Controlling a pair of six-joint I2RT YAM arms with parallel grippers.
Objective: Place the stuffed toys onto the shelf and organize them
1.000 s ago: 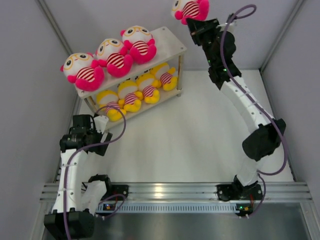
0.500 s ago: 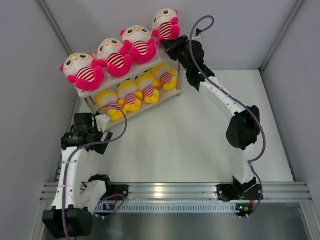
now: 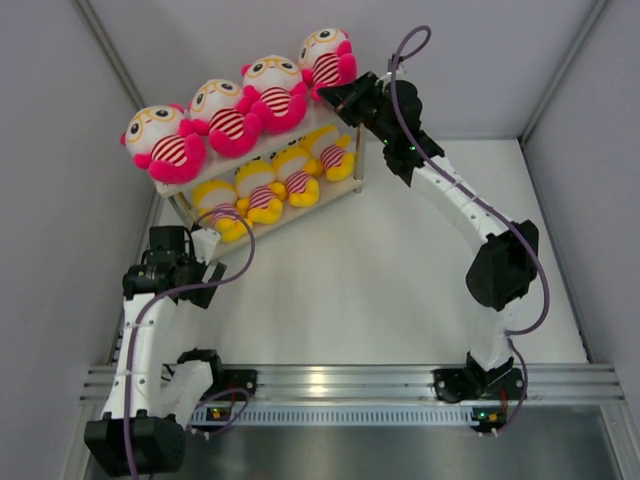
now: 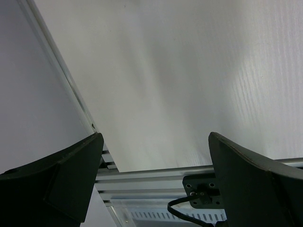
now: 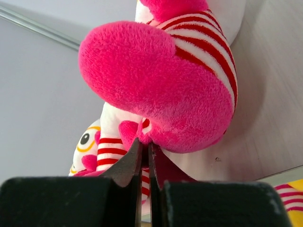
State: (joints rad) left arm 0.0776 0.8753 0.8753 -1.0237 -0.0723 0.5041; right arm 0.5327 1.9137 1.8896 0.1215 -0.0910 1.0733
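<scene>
The white two-tier shelf stands at the back left. Three pink toys sit in a row on its top board; a fourth pink toy is at the board's right end, and my right gripper is shut on its lower edge. In the right wrist view the pink toy fills the frame above the closed jaws, over the top board. Several yellow toys line the lower board. My left gripper is open and empty, low by the left wall, away from the shelf.
Grey enclosure walls close in at the left, back and right. An aluminium rail runs along the near edge, also seen in the left wrist view. The right arm's purple cable loops above the shelf's right end.
My right arm has swung left and down, carrying the fourth pink toy from high at the back to the right end of the shelf's top board. The left arm has barely moved.
</scene>
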